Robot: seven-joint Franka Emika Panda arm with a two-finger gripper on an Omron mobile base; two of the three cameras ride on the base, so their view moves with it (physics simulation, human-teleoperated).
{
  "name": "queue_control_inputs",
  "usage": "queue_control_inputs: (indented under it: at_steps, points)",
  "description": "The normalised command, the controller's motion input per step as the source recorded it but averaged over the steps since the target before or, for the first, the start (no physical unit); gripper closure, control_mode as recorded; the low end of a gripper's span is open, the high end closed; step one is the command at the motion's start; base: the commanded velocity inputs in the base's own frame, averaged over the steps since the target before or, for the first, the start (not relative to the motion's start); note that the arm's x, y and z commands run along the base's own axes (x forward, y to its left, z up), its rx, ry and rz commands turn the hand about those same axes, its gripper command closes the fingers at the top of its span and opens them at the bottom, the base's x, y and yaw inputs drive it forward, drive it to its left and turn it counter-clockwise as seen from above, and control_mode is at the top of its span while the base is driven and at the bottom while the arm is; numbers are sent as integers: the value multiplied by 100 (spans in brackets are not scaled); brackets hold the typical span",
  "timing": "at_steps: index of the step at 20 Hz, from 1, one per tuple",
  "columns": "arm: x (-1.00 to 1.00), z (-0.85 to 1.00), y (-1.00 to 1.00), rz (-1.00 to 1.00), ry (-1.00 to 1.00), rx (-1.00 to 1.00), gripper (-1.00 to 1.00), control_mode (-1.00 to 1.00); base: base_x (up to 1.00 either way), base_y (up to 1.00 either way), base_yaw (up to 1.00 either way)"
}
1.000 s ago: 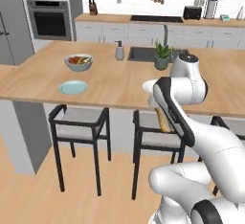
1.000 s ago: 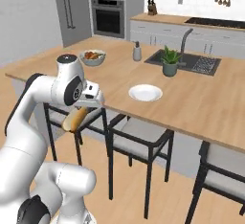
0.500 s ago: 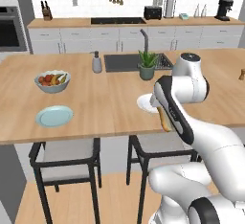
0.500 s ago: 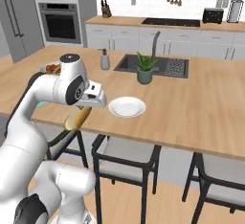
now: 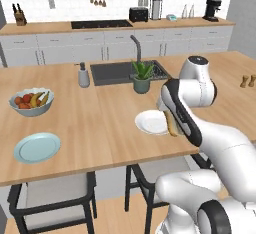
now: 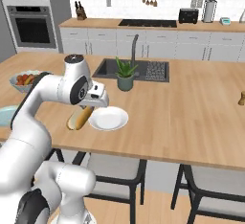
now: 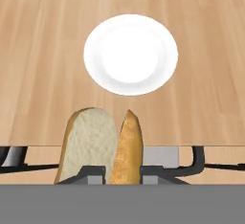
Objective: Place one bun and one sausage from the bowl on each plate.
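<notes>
Gripping bun (image 7: 103, 146) in pincer (image 7: 122, 173) — near white plate (image 7: 130, 54).

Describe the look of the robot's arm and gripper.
The arm is glossy white, built of thick rounded segments with dark bands at the joints and a dark cap on the topmost joint. The gripper is a white block, and its fingers are small and dark. No cables visible.

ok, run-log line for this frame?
gripper: shut on bun | white plate: bare, ahead of gripper | blue plate: bare | phase: carrying bun to white plate
</notes>
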Motion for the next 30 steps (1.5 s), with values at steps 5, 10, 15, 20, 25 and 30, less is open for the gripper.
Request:
queue_control_inputs:
  at_steps: [5, 10, 15, 20, 25, 30]
  points:
    - [100, -44, 8, 5, 1, 0, 100, -100, 0, 0, 0]
    - [100, -63, 16, 1, 4, 0, 100, -100, 0, 0, 0]
    - [100, -44, 16, 0, 5, 0, 100, -100, 0, 0, 0]
    - [73, -22, 0, -1, 8, 0, 100, -100, 0, 0, 0]
    - [28, -40, 0, 0, 2, 0, 100, -100, 0, 0, 0]
    - [9, -42, 0, 0, 0, 0, 100, -100, 0, 0, 0]
